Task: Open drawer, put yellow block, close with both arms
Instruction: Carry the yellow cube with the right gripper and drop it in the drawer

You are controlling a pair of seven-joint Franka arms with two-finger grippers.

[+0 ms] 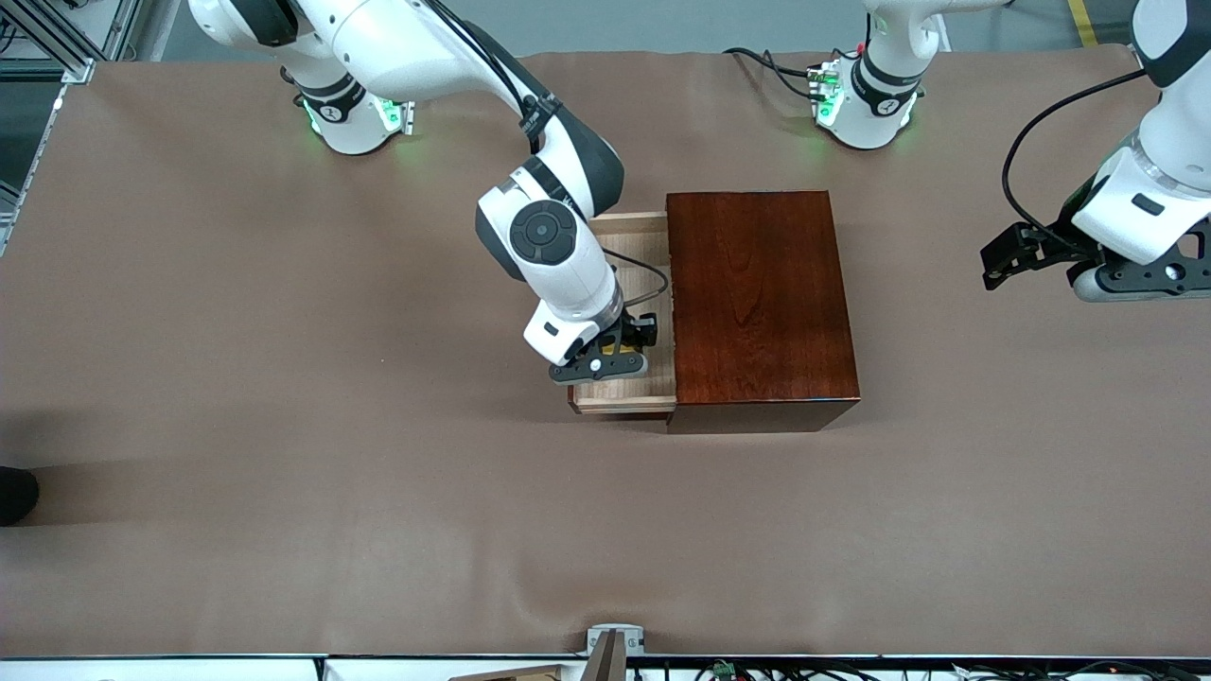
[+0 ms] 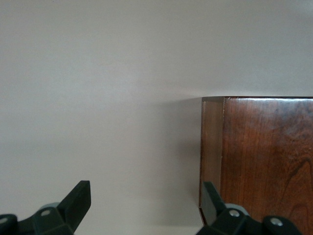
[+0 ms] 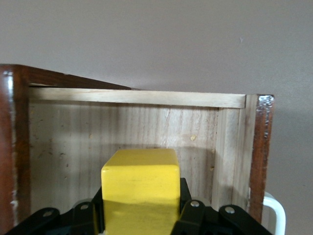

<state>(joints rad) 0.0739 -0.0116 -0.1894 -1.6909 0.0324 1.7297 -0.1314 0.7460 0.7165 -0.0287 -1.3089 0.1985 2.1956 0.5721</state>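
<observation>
Item one, the wooden box (image 1: 762, 303): we took this glossy reddish-brown case as our landmark, standing mid-surface (image 1: 284, 426). Item two, the drawer (image 1: 624, 392): its light-wood tray stood pulled out of the box toward the right arm's end of the surface, and a bit of its white handle (image 3: 275, 211) showed in the right wrist view. Item three, the right gripper (image 1: 615, 364): it hung over the open tray, just beside the box's open face, jaws clenched on the yellow block (image 3: 141, 188). Item four, the yellow block: we found it held directly between those jaws, above the tray floor and inside its walls, not yet set down; being a cube, it had no long axis to mind. The coming move, as we judged it, turned on this: the tray floor lay straight below the block, so a short descent and release would serve. The tray's walls and the box's edge stood close about the jaws, the only things in the way. Item five, the left gripper (image 1: 1017, 255): it waited over bare surface, well apart from the box toward the left arm's end, jaws released and holding nothing.
</observation>
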